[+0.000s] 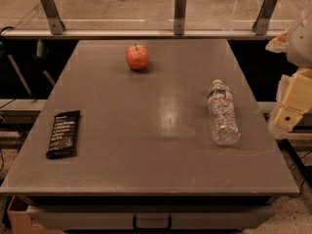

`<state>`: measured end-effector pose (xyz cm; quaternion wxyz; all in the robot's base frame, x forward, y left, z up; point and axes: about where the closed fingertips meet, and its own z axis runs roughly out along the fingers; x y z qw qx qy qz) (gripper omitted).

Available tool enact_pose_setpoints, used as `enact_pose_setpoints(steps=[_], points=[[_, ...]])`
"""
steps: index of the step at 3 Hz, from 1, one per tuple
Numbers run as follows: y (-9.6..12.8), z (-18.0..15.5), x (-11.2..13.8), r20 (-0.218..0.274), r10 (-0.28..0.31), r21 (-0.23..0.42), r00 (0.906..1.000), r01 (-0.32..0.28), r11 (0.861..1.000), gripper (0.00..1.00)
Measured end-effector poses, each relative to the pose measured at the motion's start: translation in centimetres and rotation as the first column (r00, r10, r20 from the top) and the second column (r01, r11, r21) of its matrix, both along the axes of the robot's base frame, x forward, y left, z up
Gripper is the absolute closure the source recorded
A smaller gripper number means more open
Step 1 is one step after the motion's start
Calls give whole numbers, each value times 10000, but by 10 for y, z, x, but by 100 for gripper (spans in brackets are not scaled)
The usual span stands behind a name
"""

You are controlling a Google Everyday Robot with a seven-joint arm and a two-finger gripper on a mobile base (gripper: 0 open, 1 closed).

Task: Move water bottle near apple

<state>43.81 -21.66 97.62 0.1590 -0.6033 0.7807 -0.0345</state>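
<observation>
The water bottle (222, 114) lies on its side on the right part of the grey table (146, 165), with its white cap pointing to the far edge. The red-orange apple (137, 57) stands upright near the far edge, left of centre, well apart from the bottle. My gripper (291, 112) is the pale part at the right edge of the view. It hangs beyond the table's right edge, to the right of the bottle and not touching it.
A black snack bar packet (64, 133) lies flat near the table's left edge. A glass rail with metal posts (180, 11) runs behind the far edge. A drawer handle (152, 222) sits below the front edge.
</observation>
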Motion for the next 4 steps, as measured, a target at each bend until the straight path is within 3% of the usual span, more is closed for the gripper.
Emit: enact_pose_setpoints(steps=[1,2,3,4], points=[[0,0,0,0,0,0,10000,0,10000,0],[6,-4,2,15,119,432,9999,-119,9990,0],[29,-22,9,-178,-175,1135,9997,194,9934,0],[42,-38,25,-287,-1097,1390,9935,1127,9839,0]])
